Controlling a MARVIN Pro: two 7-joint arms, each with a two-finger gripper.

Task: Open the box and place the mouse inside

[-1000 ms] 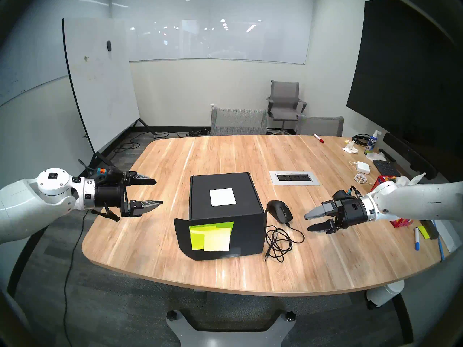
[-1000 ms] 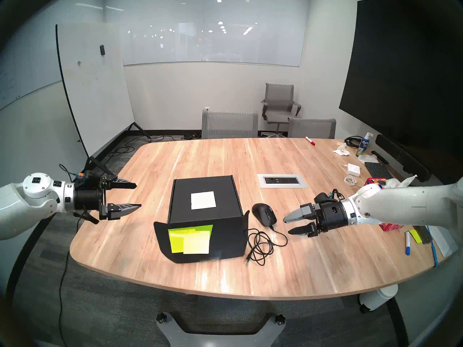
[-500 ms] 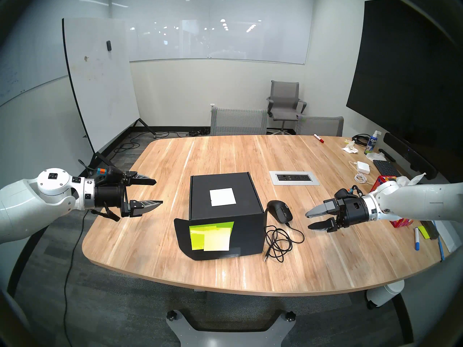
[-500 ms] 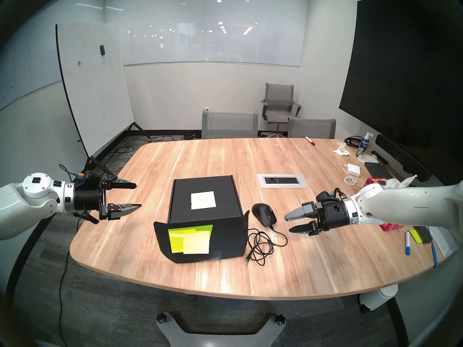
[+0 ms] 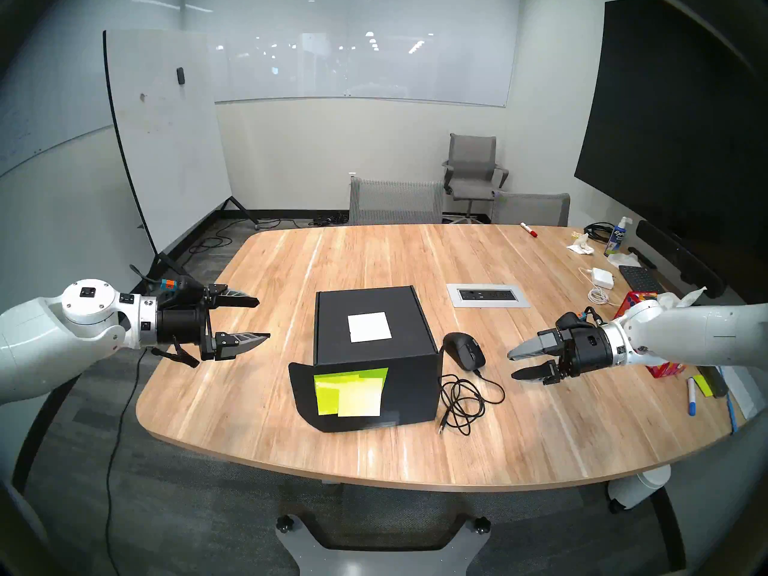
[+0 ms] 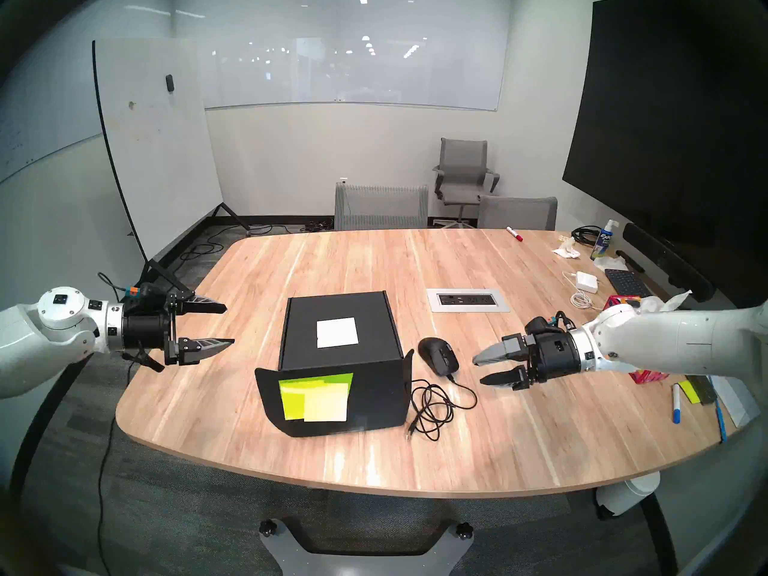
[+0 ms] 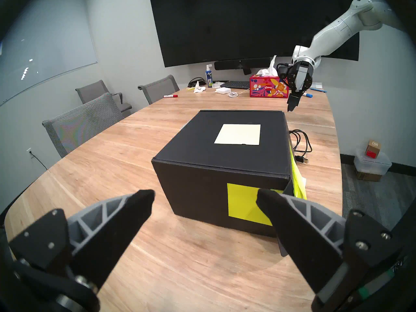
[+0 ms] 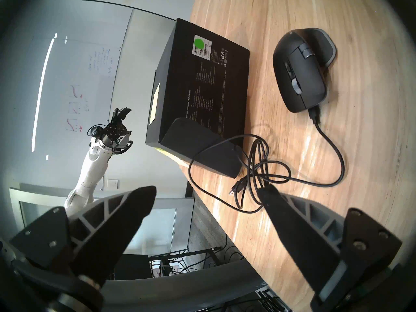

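Note:
The black box (image 5: 370,334) stands mid-table with its lid flat on top and a white note on it. Its front flap (image 5: 349,392), carrying yellow-green sticky notes, stands a little out from the front wall. The black wired mouse (image 5: 464,350) lies just right of the box, its cable (image 5: 461,400) coiled in front of it. My left gripper (image 5: 263,318) hovers open to the left of the box (image 7: 220,158), apart from it. My right gripper (image 5: 511,366) hovers open to the right of the mouse (image 8: 301,73), holding nothing. The box hides the mouse in the left wrist view.
A power outlet panel (image 5: 488,295) is set into the table behind the mouse. At the right edge lie a red floral tissue box (image 7: 269,87), a white charger (image 5: 602,278), a keyboard (image 5: 638,278), markers and a spray bottle (image 5: 617,240). Grey chairs (image 5: 395,201) stand at the far side.
My right gripper has drifted slightly to the right, away from the mouse. The left arm, box and mouse have not moved.

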